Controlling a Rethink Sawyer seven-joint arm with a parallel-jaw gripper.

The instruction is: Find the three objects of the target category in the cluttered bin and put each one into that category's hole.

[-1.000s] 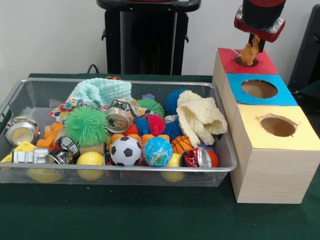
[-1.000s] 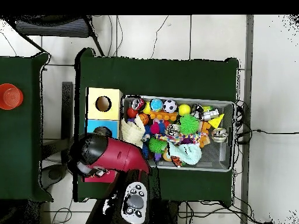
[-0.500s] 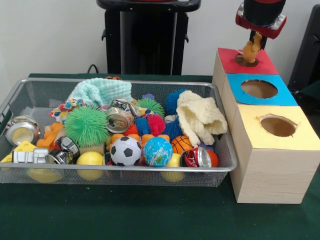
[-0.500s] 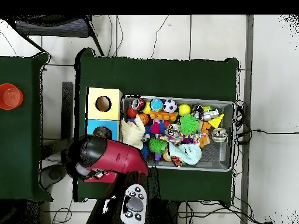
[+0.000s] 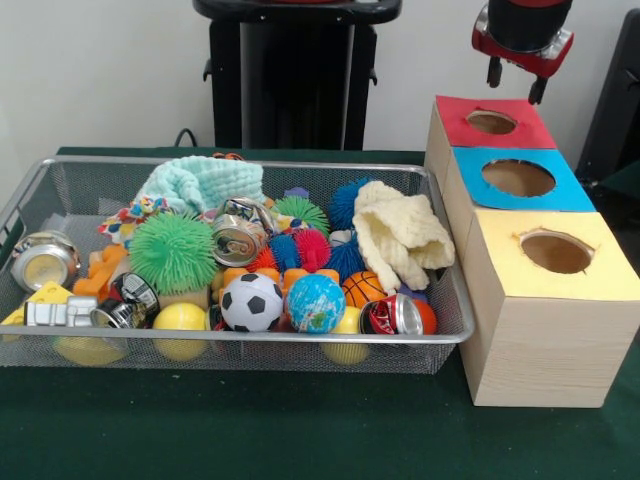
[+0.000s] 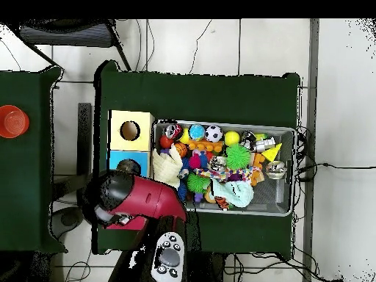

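Note:
My gripper [image 5: 516, 86] hangs open and empty above the red-topped box [image 5: 455, 118], over its round hole [image 5: 491, 122]. No object shows between its two dark fingers. In the overhead view the red arm [image 6: 136, 197] covers the red box and hides the gripper. The wire bin [image 5: 230, 337] on the left holds balls, spiky toys, cans, cloths and orange blocks [image 5: 105, 270]. A cream knitted cloth [image 5: 400, 233] lies at the bin's right end, nearest the boxes.
A blue-topped box [image 5: 470, 190] and a yellow-topped box [image 5: 600, 290] stand in a row in front of the red one, each with a hole. From above, the bin [image 6: 290, 134] lies right of the yellow box [image 6: 117, 117]. A red cup [image 6: 12, 121] stands on a side table.
The orange object held over the red hole a second ago is gone from the gripper, whose fingers now stand open. The gripper rose slightly.

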